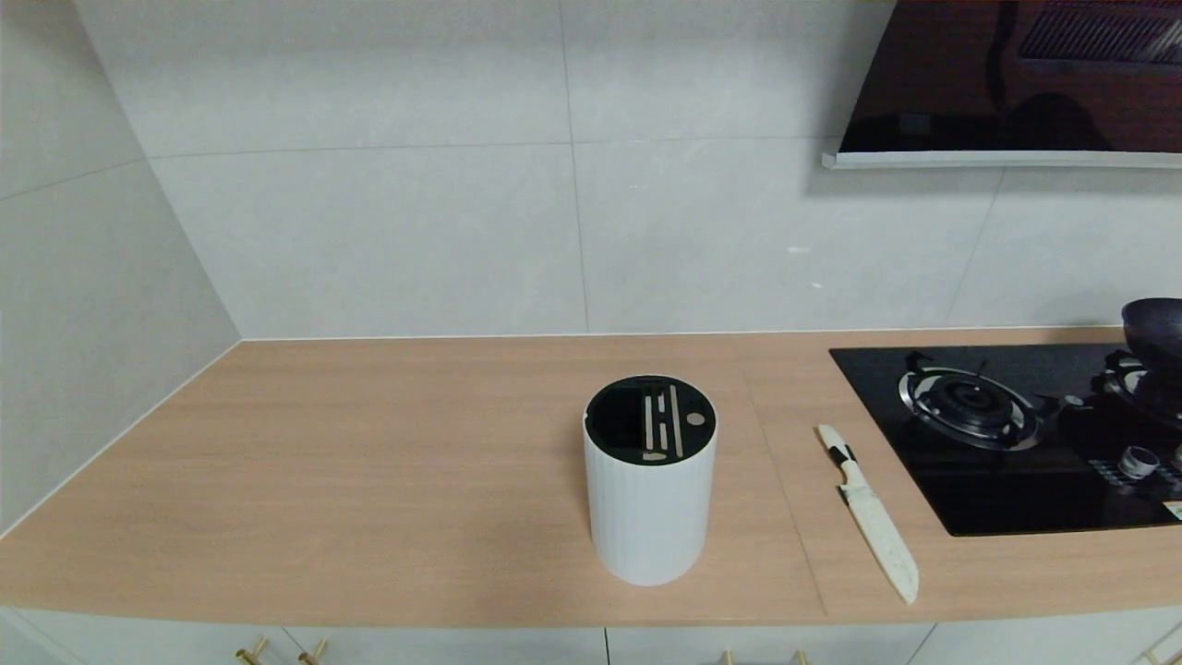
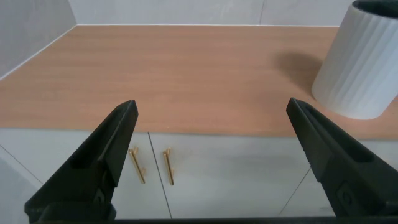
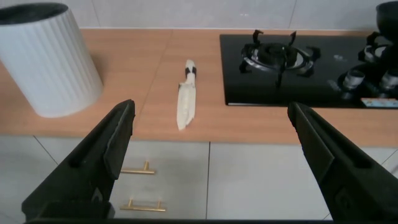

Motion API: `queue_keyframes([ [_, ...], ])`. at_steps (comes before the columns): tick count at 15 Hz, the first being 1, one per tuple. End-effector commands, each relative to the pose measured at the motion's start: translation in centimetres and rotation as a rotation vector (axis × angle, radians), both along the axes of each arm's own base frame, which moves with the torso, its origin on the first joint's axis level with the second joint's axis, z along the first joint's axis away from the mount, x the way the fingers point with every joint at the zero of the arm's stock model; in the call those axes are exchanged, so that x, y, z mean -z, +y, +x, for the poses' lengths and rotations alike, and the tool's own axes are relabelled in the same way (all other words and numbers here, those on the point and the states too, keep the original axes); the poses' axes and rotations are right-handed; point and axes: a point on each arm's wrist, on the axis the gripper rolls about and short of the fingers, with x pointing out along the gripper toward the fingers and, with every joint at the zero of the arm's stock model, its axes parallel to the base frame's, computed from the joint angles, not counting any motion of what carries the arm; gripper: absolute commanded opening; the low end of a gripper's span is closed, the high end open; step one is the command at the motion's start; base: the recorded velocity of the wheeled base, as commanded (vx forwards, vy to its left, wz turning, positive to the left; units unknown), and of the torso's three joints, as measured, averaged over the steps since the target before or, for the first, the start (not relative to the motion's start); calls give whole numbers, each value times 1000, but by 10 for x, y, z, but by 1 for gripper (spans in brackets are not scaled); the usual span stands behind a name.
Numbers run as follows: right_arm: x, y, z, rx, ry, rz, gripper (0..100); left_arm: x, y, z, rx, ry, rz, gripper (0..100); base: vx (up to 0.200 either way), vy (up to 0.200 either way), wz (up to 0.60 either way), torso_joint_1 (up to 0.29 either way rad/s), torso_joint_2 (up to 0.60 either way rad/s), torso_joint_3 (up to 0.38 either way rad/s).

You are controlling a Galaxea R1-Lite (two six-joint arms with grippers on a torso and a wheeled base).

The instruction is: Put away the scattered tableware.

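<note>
A white ribbed cylindrical holder (image 1: 651, 480) with a black slotted top stands near the front edge of the wooden counter (image 1: 369, 462). A white-bladed knife (image 1: 868, 511) with a cream and black handle lies flat to its right, beside the stove. In the left wrist view the holder (image 2: 360, 62) stands on the counter beyond my open left gripper (image 2: 211, 134), which hangs off the counter's front edge. My right gripper (image 3: 208, 134) is open too, held in front of the counter edge, with the knife (image 3: 186, 96) and holder (image 3: 46, 59) beyond it.
A black gas stove (image 1: 1016, 434) with burners is set into the counter at the right, a dark pot (image 1: 1154, 328) on its far burner. A range hood (image 1: 1016, 83) hangs above. Tiled walls bound the back and left. Cabinet doors with gold handles (image 2: 152, 165) lie below the counter.
</note>
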Motion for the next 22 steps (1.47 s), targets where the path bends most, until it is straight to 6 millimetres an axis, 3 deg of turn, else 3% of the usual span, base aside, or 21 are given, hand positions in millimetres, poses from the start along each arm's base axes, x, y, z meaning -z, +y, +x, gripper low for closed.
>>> queue_keyframes([
  [1, 0, 0, 0, -2, 1, 0, 100, 0, 0, 0, 0, 0, 0, 100, 0, 0, 0, 61, -119, -56],
  [12, -3, 0, -1, 0, -14, -31, 100, 0, 0, 0, 0, 0, 0, 100, 0, 0, 0, 0, 0, 0],
  [14, -43, 0, -8, -51, -86, -25, 100, 0, 0, 0, 0, 0, 0, 100, 0, 0, 0, 0, 0, 0],
  [17, -59, 2, 13, -128, 71, -25, 100, 0, 0, 0, 0, 0, 0, 100, 0, 0, 0, 0, 0, 0],
  [20, -82, 4, 52, -170, 262, -19, 100, 0, 0, 0, 0, 0, 0, 100, 0, 0, 0, 0, 0, 0],
  [22, -99, 8, 100, -194, 386, -21, 100, 0, 0, 0, 0, 0, 0, 100, 0, 0, 0, 0, 0, 0],
])
